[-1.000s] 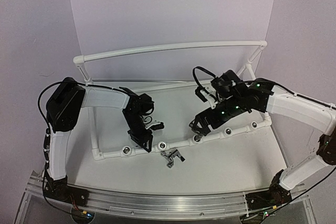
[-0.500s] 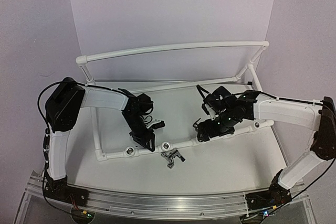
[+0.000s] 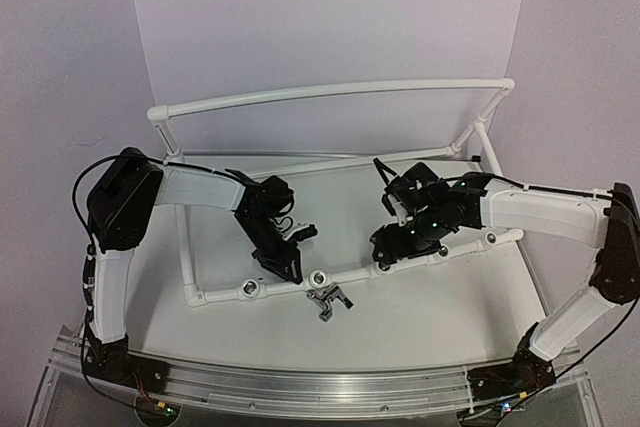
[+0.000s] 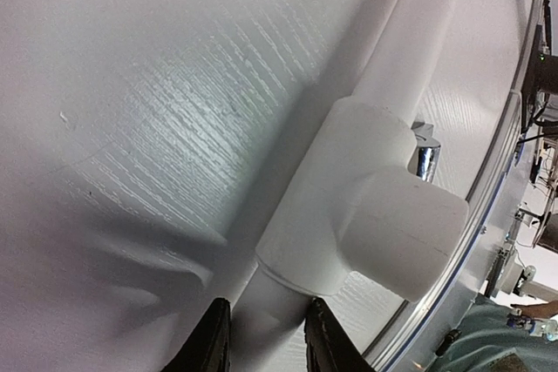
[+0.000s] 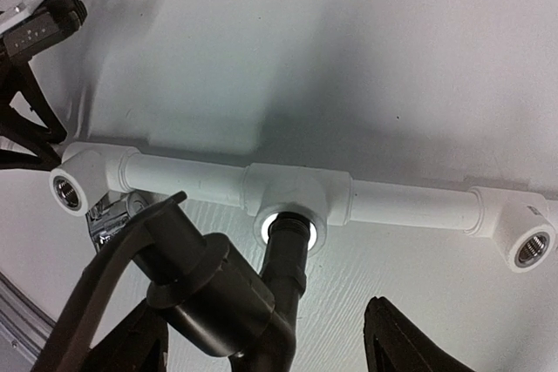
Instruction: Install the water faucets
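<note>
One dark grey water faucet (image 5: 292, 250) stands with its stem in the middle socket of the white pipe frame (image 5: 401, 202). My right gripper (image 5: 266, 346) is open around it, with a gap between the faucet and the right finger (image 5: 401, 337). In the top view the right gripper (image 3: 385, 252) sits at the frame's front pipe and hides that faucet. The second faucet (image 3: 328, 299) lies on the table just in front of the pipe; it also shows in the right wrist view (image 5: 109, 215). My left gripper (image 3: 288, 265) is closing on the front pipe beside a tee fitting (image 4: 384, 172), its fingers (image 4: 209, 346) on either side.
The pipe frame (image 3: 330, 90) has a tall rear rail and side posts ringing the work area. Open sockets show at the left (image 5: 65, 189) and right (image 5: 530, 250) of the front pipe. The table's metal front rail (image 3: 300, 387) lies near the arm bases.
My right arm has dropped lower and its wrist has swung round at the middle socket. The front pipe has shifted slightly right. My left gripper is closing on the pipe.
</note>
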Controlling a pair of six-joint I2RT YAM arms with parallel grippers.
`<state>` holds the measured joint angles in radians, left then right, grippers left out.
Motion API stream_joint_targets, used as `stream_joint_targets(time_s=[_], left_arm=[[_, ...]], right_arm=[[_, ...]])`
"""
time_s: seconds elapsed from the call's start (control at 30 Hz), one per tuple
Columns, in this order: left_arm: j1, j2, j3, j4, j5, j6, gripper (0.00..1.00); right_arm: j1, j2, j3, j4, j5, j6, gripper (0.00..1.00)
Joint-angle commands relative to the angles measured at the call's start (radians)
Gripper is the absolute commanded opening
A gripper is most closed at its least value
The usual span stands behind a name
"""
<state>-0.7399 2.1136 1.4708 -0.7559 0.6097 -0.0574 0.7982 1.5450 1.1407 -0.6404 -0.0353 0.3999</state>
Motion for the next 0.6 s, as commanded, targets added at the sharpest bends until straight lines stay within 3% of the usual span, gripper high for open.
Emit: stream_joint_targets(time_s=[0.0, 0.3, 0.57], left_arm=[[0.011, 0.077, -0.020, 0.173, -0.205, -0.038, 0.00], [0.014, 0.085, -0.009, 0.165, -0.207, -0.035, 0.00], [0.019, 0.084, -0.010, 0.163, -0.207, -0.032, 0.00]], right_arm=[[0.002, 0.020, 0.044, 0.019, -0.014, 0.052, 0.67], [-0.007, 0.007, 0.031, 0.016, -0.012, 0.100, 0.43], [-0.021, 0.002, 0.019, 0.014, -0.019, 0.127, 0.33]])
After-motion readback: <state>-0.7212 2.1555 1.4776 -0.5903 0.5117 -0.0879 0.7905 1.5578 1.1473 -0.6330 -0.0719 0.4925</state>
